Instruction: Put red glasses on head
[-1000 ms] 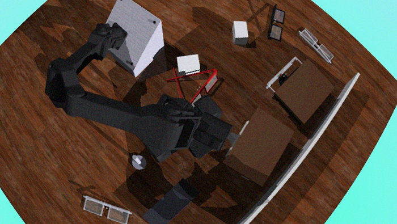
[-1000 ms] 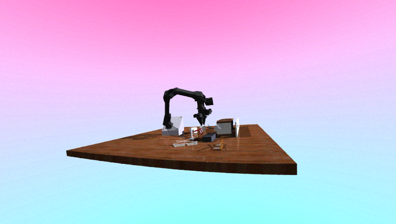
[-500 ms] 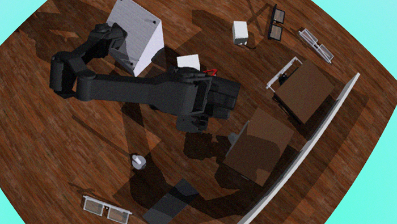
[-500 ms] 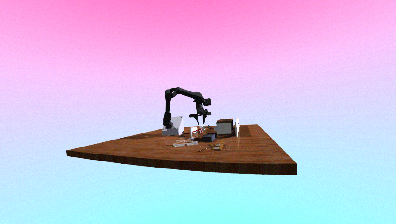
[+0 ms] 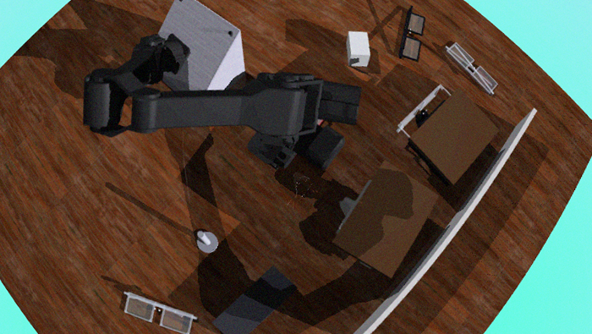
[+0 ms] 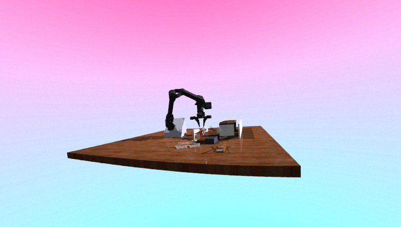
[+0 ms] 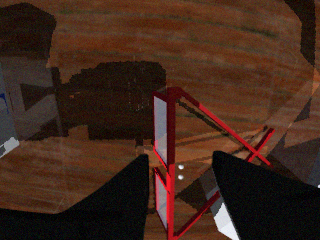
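The red glasses stand with the lens front upright and the temples folded across each other. In the top view the arm hides nearly all of them. My gripper is open and empty, pointing down above them. In the wrist view the bridge shows between the two fingertips, nearer the left one. The head with the blue tag shows a blue mark at the wrist view's left edge and wears no glasses. The other head has a white glasses frame on its face.
A white block lies by the red temples. A white block, black glasses and pale glasses lie at the top. A white panel stands behind the heads. A small stand, dark block and clear glasses lie lower down.
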`<state>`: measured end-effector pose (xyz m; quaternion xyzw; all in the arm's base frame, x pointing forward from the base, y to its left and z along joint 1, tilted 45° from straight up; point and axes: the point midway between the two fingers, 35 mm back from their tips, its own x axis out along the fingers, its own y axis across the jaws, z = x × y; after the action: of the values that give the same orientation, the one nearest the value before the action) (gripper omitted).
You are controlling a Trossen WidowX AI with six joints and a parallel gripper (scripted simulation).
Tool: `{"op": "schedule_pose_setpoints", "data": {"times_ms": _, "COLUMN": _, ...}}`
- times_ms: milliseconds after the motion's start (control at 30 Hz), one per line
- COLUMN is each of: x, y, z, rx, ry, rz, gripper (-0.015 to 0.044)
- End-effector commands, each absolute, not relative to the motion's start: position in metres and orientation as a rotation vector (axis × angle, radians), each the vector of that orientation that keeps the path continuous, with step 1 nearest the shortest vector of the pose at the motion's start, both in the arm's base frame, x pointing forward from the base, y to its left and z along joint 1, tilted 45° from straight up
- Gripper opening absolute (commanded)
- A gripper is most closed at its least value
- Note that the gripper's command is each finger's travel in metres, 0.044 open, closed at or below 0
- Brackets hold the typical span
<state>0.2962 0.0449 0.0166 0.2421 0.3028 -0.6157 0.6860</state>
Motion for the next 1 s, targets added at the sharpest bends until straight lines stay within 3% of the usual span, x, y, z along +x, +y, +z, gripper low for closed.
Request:
{"op": "schedule_pose_setpoints", "data": {"times_ms": 0, "x": 0.295, "y": 0.045, "z": 0.014, "rx": 0.548, "ry": 0.675, "rz": -1.386, "gripper": 0.012}}
{"op": "schedule_pose_setpoints", "data": {"times_ms": 967, "x": 0.302, "y": 0.022, "z": -0.012, "rx": 0.548, "ry": 0.676, "rz": -1.385, "gripper": 0.012}}
